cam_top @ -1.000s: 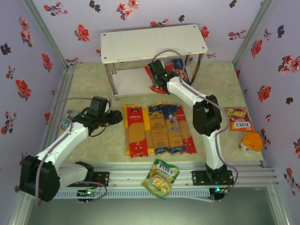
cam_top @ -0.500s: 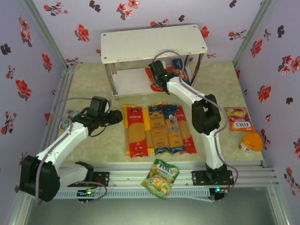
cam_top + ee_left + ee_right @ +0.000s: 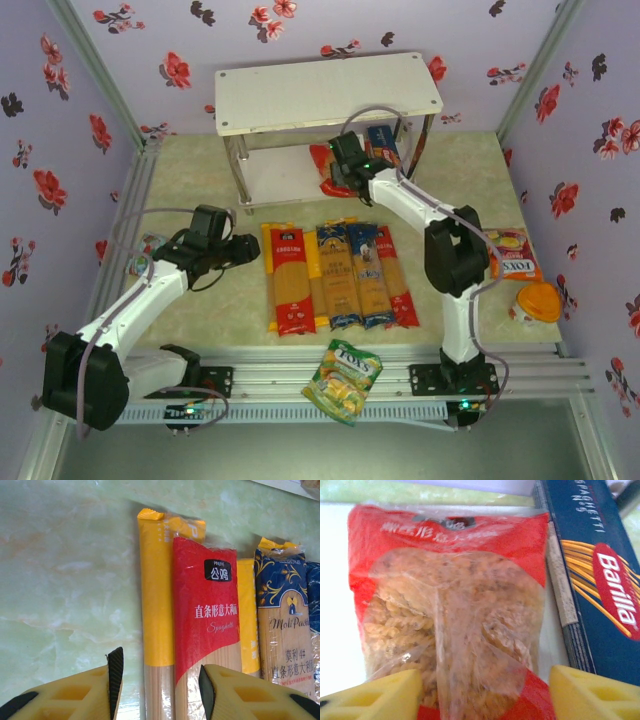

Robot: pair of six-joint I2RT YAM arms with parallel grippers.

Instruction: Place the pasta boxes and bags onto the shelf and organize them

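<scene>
the right gripper, jaws apart, framed the red short-pasta bag lying beside the dark-blue box on the shelf, seemingly grouped there, while the left gripper, likewise spread, hovered over the spaghetti bags.

Green-yellow snack bag, small FOXS bag, orange round object

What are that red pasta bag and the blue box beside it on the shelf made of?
Red bag: thin glossy plastic film, probably; it crinkles, glints, and has a clear window showing spirals. Blue box: likely printed cardboard, with straight, stiff edges.
</scene>
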